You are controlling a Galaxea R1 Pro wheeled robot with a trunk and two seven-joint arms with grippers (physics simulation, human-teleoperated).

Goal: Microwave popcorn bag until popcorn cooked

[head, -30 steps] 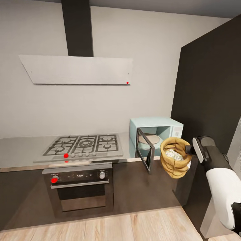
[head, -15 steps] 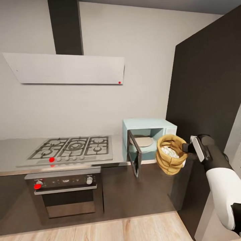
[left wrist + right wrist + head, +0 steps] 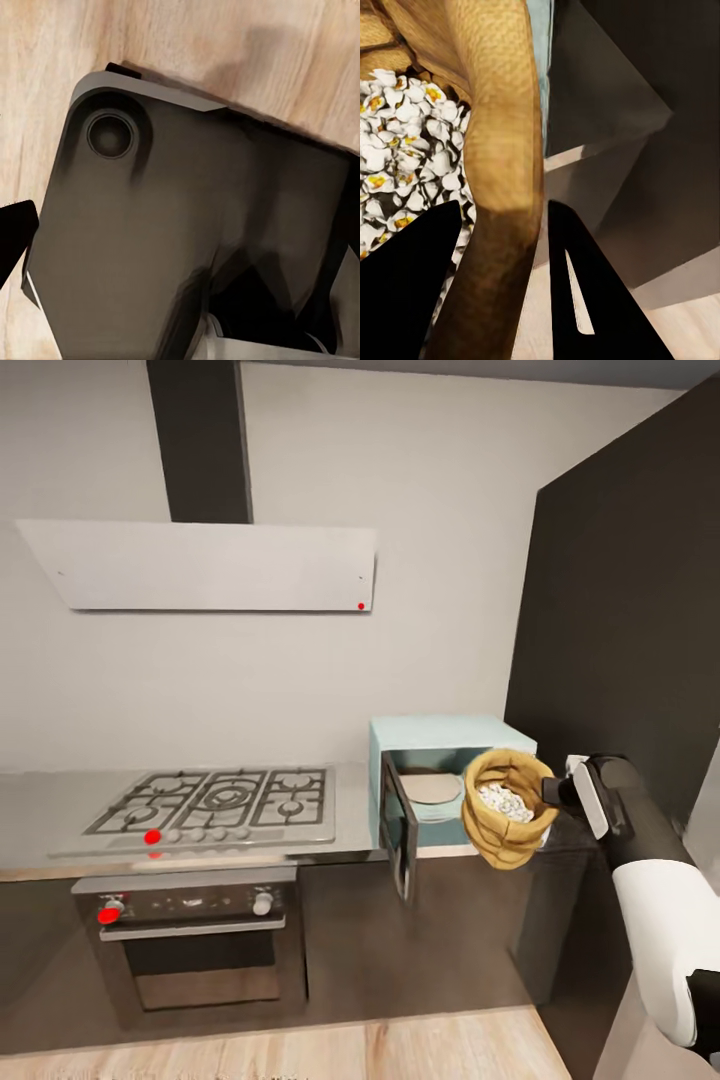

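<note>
The popcorn bag [image 3: 507, 809] is being held off the countertop [image 3: 60, 800] just in front of the microwave [image 3: 446, 775], right at its open cavity, with the rolled rim pinched by the right gripper [image 3: 553, 792]. In the right wrist view, one dark finger [image 3: 405, 285] is seen inside the bag against the popcorn [image 3: 401, 157] and the other outside the tan wall, so the rim [image 3: 506, 150] is being clamped between them. The popcorn [image 3: 503, 798] is being carried as a white heap inside the sack. The microwave's door [image 3: 398, 838] is being left swung wide open, and a round pale plate [image 3: 431, 788] is showing inside the microwave. To the microwave's left, a gas hob [image 3: 215, 800] is set into the countertop, with an oven [image 3: 190, 940] below it. The left gripper's state cannot be told from the left wrist view; a dark robot part [image 3: 187, 232] over wooden floor [image 3: 45, 67] is being shown there.
</note>
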